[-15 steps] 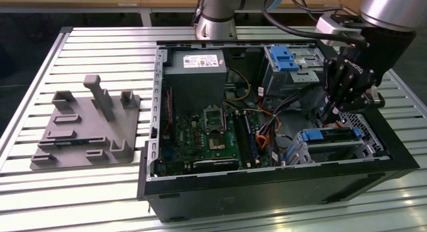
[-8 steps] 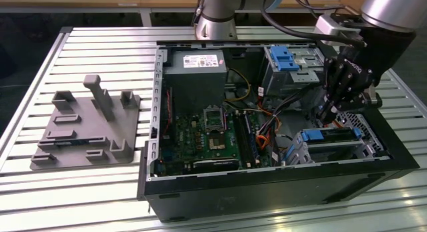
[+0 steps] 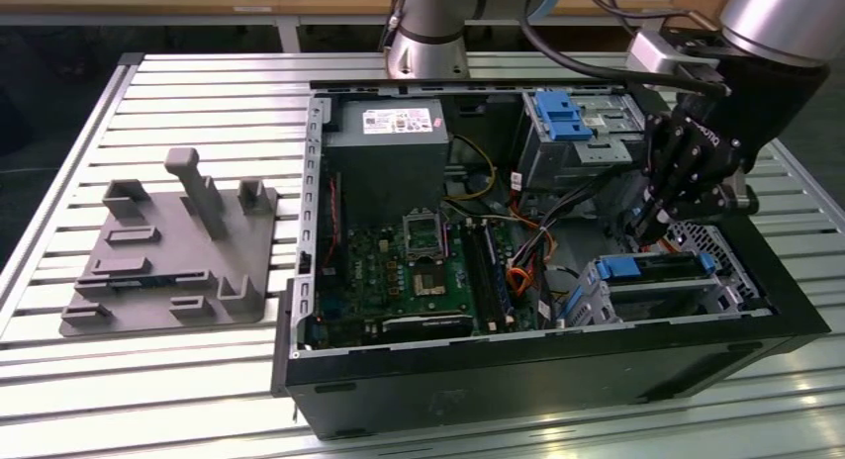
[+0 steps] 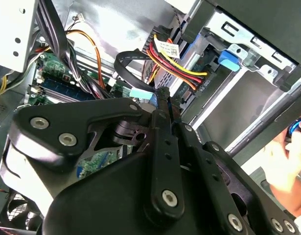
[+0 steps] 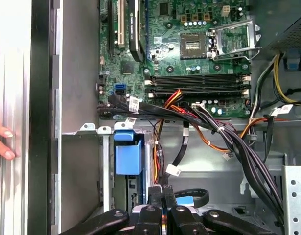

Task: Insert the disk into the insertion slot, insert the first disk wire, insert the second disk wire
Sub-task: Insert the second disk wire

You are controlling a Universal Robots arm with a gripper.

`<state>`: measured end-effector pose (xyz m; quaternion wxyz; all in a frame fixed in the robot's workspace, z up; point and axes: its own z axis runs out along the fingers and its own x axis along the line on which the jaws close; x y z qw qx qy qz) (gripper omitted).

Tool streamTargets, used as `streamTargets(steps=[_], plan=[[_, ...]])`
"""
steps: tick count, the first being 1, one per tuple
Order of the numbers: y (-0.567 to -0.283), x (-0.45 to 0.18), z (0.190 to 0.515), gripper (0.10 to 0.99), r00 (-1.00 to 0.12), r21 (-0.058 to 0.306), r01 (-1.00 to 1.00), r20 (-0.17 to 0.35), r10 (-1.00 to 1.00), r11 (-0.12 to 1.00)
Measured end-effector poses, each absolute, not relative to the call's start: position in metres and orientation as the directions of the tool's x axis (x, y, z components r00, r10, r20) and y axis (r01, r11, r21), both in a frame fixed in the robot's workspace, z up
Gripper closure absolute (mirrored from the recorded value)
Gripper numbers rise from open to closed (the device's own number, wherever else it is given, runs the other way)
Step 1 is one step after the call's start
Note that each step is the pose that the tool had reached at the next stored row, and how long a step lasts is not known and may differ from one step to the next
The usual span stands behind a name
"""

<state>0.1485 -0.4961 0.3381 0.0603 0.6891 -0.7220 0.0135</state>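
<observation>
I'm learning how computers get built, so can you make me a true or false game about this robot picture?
1. The flat grey-silver disk in its blue plastic carrier sits inside the boxy silver metal drive cage. True.
2. The black gripper hangs outside the computer. False: it reaches down into the open black computer case, close beside the drive cage.
3. A person's hand is by the outer side of the case in the first wrist view. True.
4. The computer stands on a smooth wooden table. False: it stands on a slatted silver metal table.
</observation>
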Motion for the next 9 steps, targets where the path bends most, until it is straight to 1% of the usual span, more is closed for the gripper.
streamTargets(steps=[9], plan=[[-0.5006, 0.1512, 0.3381, 0.941, -0.056, 0.069, -0.996, 0.094, -0.994, 0.063]])
